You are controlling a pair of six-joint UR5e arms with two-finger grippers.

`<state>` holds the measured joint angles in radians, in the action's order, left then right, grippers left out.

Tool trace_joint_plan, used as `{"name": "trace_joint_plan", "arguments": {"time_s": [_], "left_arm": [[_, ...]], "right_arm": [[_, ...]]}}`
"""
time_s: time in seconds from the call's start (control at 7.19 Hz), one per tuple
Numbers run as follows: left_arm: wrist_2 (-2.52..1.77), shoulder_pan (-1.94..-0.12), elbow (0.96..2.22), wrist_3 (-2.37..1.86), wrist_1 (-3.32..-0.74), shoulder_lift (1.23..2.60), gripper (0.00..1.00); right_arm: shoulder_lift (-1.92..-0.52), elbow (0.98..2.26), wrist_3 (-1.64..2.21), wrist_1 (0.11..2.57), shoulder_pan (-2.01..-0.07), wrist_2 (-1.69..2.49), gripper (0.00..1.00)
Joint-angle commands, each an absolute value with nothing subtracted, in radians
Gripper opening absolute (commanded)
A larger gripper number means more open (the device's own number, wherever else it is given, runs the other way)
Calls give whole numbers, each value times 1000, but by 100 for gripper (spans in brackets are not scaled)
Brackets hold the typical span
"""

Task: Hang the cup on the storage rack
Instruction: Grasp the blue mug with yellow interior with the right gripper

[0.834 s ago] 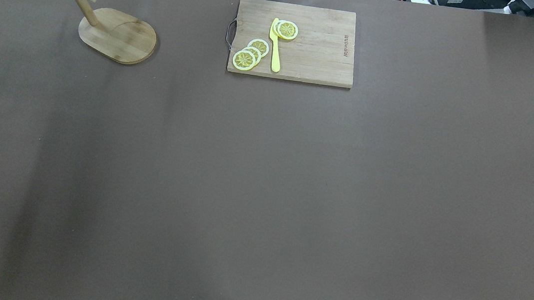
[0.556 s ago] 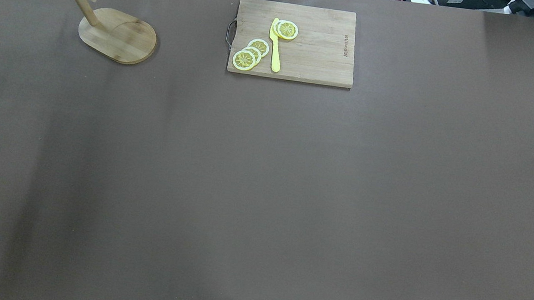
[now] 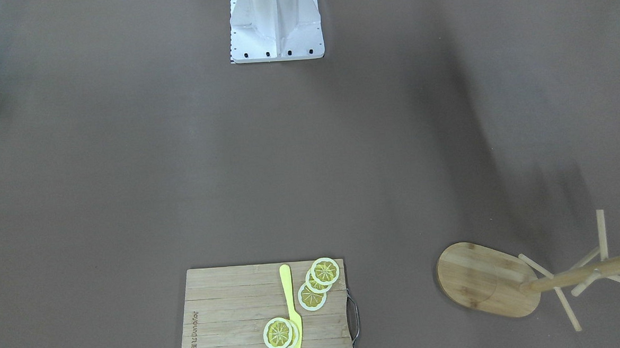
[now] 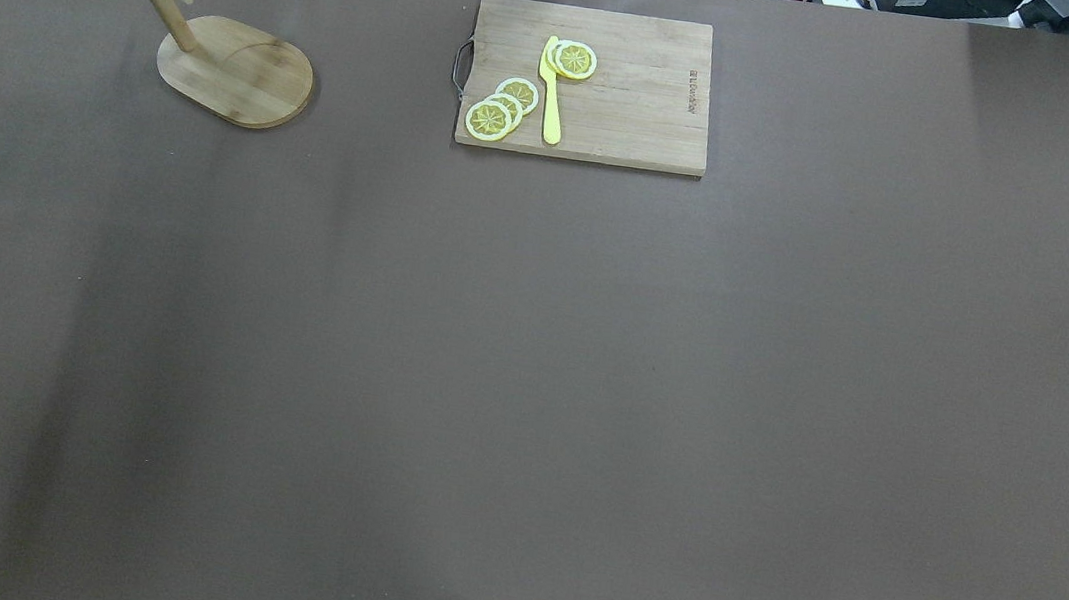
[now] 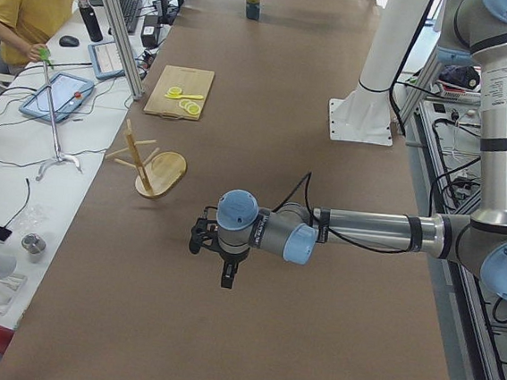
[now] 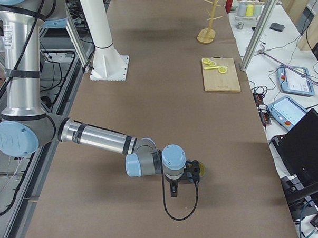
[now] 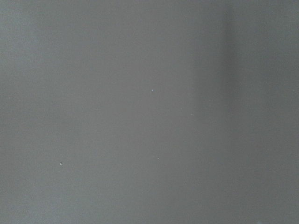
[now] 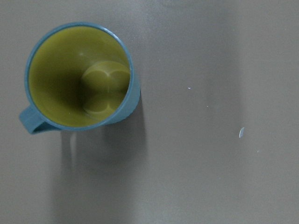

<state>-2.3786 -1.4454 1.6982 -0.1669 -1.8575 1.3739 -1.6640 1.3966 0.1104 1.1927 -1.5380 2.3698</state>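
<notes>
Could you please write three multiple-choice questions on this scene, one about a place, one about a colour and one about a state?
1. The yellow knife lies: A on the cutting board; B in a bowl; C on a plate.
2. Inside, the cup is: A white; B yellow-olive; C red.
3. As to the storage rack, the cup: A hangs on a peg; B lies against its base; C stands upright, apart from it.
A, it lies by lemon slices on the board; B, the right wrist view looks in; C, mouth up, pegs bare.
</notes>
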Motion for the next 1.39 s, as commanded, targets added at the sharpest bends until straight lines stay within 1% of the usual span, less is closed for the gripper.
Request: {"name": "trace_joint_plan", "arguments": {"time_s": [0.0,1.25], "left_arm": [[-2382,-1445,1697,-167,-1858,1371,99],[-2440,-1443,1715,-167,-1878,1382,99]], "right_arm": [[-1663,1394,110,1190,-1537,2368,100],[-1663,1382,103,1189,-1536,2402,100]]}}
